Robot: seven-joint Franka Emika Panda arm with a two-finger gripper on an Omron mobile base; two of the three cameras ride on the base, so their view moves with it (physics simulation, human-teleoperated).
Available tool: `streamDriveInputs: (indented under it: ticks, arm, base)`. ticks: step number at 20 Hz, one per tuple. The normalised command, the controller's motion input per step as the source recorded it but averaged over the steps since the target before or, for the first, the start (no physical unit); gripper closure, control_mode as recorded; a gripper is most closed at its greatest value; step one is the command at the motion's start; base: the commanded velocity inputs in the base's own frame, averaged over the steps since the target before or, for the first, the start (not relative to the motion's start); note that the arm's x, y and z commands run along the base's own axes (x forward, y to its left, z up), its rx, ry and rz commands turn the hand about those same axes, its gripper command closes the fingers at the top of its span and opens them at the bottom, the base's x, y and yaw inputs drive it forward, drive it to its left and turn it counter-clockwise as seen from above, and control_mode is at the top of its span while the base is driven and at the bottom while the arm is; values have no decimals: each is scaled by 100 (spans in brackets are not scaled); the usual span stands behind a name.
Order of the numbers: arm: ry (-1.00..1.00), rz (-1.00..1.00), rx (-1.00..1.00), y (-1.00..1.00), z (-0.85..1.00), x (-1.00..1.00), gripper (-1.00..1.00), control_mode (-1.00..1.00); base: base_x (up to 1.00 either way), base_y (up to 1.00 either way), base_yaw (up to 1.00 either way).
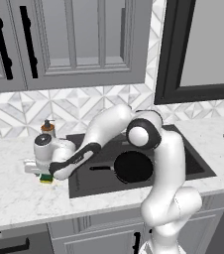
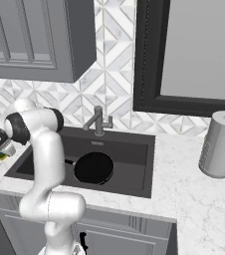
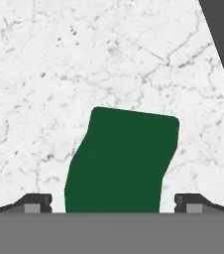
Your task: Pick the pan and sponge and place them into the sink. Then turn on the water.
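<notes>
The black pan (image 1: 132,166) lies flat in the dark sink (image 1: 196,161), its thin handle pointing left; the right base view shows the pan (image 2: 93,168) in the sink (image 2: 132,159) as well. The sponge (image 1: 46,178) sits on the marble counter left of the basin. My gripper (image 1: 43,172) is low over it, pointing down. In the hand view the green sponge (image 3: 121,163) lies between the two fingertips (image 3: 37,201), which stand apart from its sides. The gripper (image 3: 113,202) is open and holds nothing.
A brown-topped soap dispenser (image 1: 47,127) stands behind the hand by the backsplash. The grey faucet (image 2: 99,121) rises behind the sink. A grey paper roll (image 2: 219,144) stands on the counter to the right. The sink's edge (image 3: 223,39) is near the sponge.
</notes>
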Motion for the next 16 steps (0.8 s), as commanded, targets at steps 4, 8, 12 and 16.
streamDriveInputs:
  ticks: [4,8,12,16]
  arm:
    - [0,-3,-7,25,-26,11,-100,-100]
    - [-5,-7,-6,-2,-20,0,100,-100]
    - [-17,-7,-7,-14,-24,-7,100,-100]
    - [-21,-5,-5,-8,-14,-19,100,-100]
  base:
    - [0,0,0]
    - [0,0,0]
    - [0,0,0]
    - [0,0,0]
